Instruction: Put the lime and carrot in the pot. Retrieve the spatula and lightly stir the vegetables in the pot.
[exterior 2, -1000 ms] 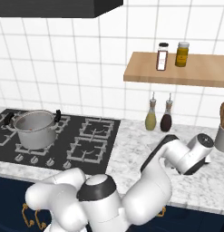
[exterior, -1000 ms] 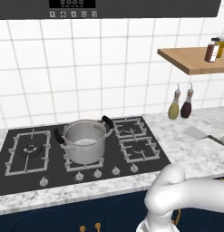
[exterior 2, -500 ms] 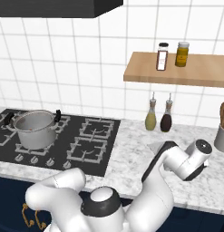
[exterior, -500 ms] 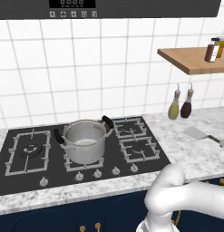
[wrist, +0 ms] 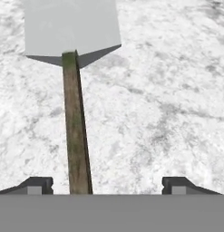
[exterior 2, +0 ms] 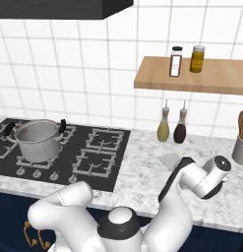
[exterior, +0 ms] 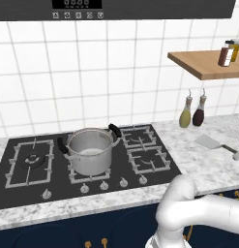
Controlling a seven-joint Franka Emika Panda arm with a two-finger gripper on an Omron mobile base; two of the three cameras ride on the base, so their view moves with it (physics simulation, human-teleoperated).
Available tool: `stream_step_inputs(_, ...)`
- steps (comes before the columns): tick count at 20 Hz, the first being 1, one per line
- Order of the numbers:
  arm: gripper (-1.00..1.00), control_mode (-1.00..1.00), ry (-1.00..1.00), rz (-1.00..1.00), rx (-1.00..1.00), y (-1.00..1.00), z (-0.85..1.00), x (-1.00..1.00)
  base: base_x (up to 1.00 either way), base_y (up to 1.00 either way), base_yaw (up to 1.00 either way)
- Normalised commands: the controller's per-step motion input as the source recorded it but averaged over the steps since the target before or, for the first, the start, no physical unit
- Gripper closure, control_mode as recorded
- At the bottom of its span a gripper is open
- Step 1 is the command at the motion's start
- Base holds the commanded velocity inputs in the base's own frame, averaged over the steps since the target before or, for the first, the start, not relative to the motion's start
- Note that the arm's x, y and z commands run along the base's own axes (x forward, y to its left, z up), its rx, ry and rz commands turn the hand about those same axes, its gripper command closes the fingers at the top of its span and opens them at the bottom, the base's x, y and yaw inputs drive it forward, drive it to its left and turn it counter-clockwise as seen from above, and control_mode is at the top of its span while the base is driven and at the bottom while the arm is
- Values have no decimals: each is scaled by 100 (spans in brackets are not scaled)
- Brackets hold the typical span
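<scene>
The spatula lies flat on the marble counter right of the hob, its light-grey blade ahead of the hand and its thin dark handle running back between my fingertips. My gripper is open and straddles the handle, which sits left of the middle and touches neither fingertip. The spatula also shows from the left base, and its blade peeks out beside my forearm from the right base. The steel pot stands on the hob's front middle burner. The lime and carrot are out of view.
An olive-green bottle and a dark bottle stand by the wall behind the spatula. A wooden shelf with two jars hangs above. A utensil holder stands at the far right. Black hob lies left of the spatula.
My hand has sunk a little lower and further right over the counter, towards the spatula's handle. The pot and spatula have not moved.
</scene>
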Motion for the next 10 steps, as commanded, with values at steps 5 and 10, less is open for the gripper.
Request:
stream_step_inputs(5, 100, -100, 0, 14, 0, -9, -56, 16, 0, 0, 0)
stream_step_inputs(10, 100, -100, -2, 10, 0, 26, -79, -10, 0, 0, 0)
